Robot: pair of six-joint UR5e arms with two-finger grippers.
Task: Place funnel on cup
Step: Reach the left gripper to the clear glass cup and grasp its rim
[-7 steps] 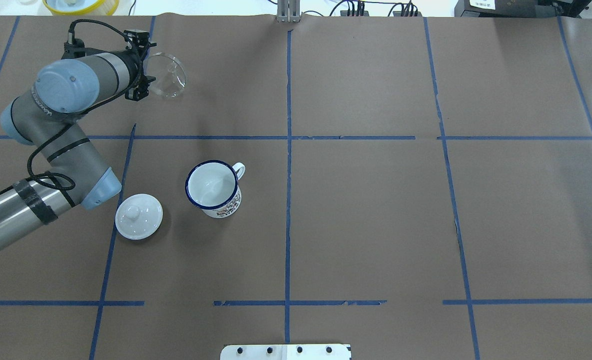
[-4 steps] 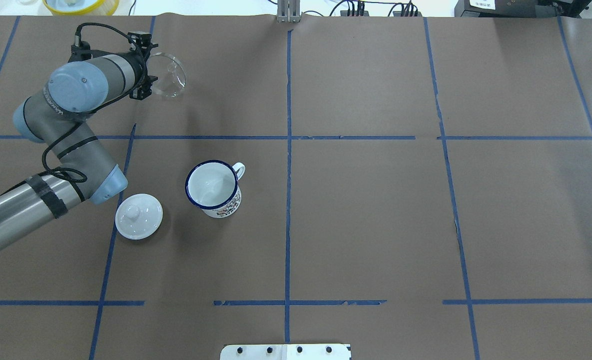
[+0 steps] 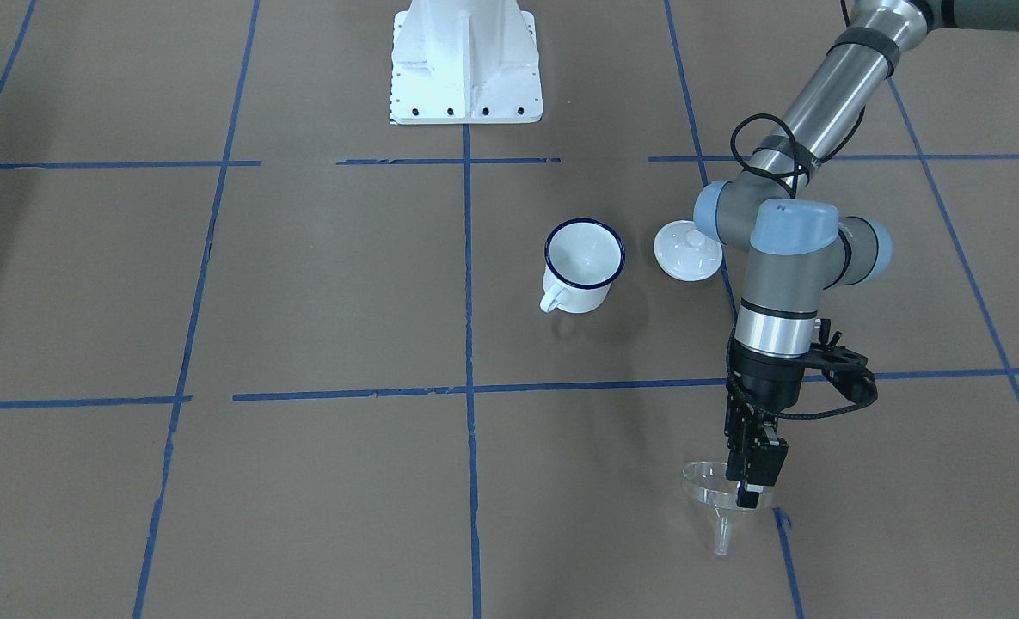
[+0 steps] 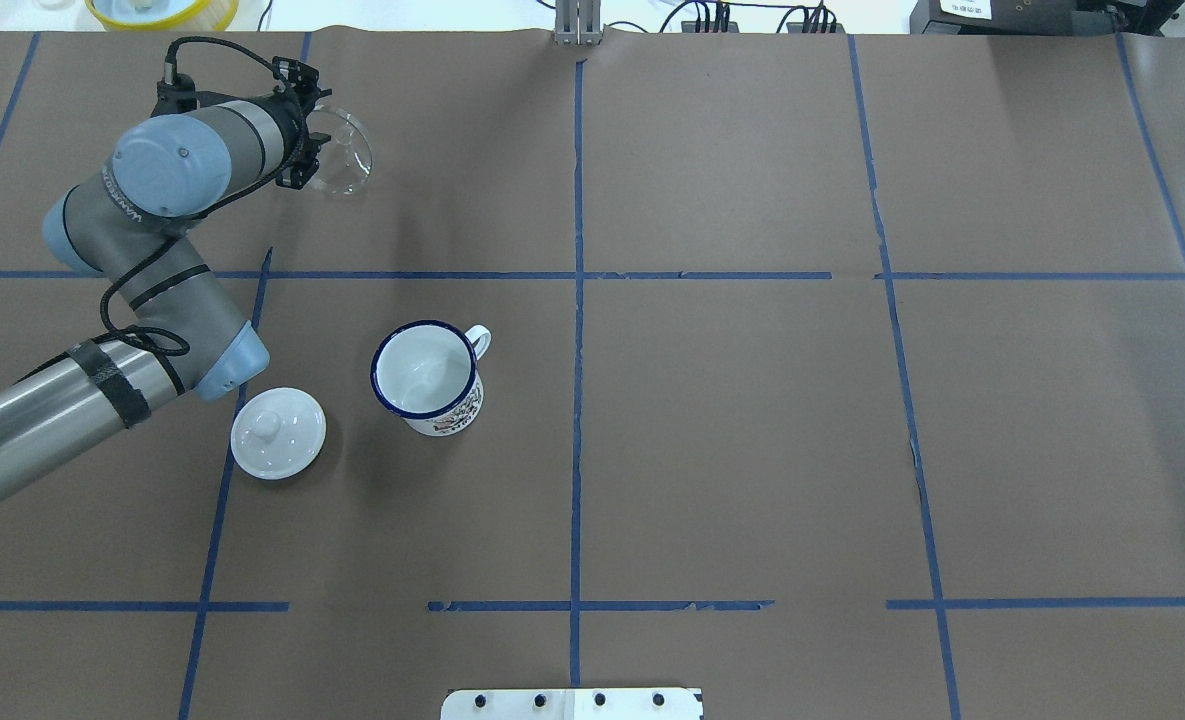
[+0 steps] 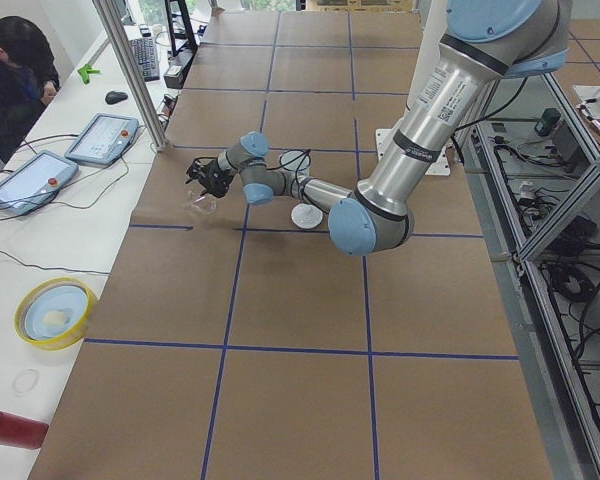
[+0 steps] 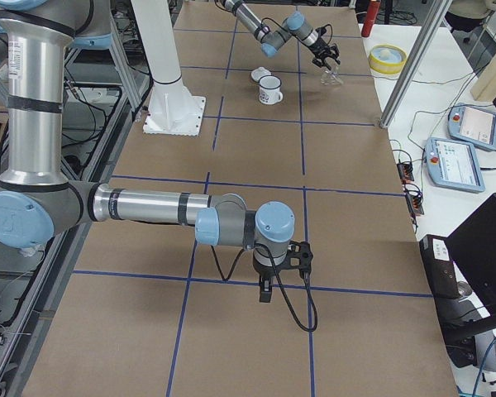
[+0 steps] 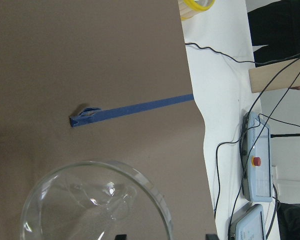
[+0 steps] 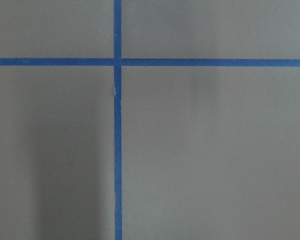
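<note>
The clear funnel [image 4: 344,150] is at the table's far left, with its spout pointing away from the robot [image 3: 721,535]. My left gripper [image 3: 751,493] is down at the funnel's rim. In the left wrist view the funnel's mouth [image 7: 92,200] fills the lower left, and two dark fingertips [image 7: 121,236] at the bottom edge stand apart on either side of the rim, so the gripper is open. The white cup [image 4: 426,376] with a dark blue rim [image 3: 584,264] stands upright and empty, nearer the robot than the funnel. My right gripper [image 6: 264,294] shows only in the exterior right view, and it is open.
A round white knobbed lid [image 4: 278,433] lies left of the cup, close to my left arm's elbow [image 4: 227,365]. A yellow bowl [image 4: 162,10] sits beyond the table's far edge. The white robot base [image 3: 466,60] is at the near middle.
My left arm's elbow and wrist have shifted slightly to the right and brought the gripper closer over the funnel's rim. The funnel, cup and lid have not moved.
</note>
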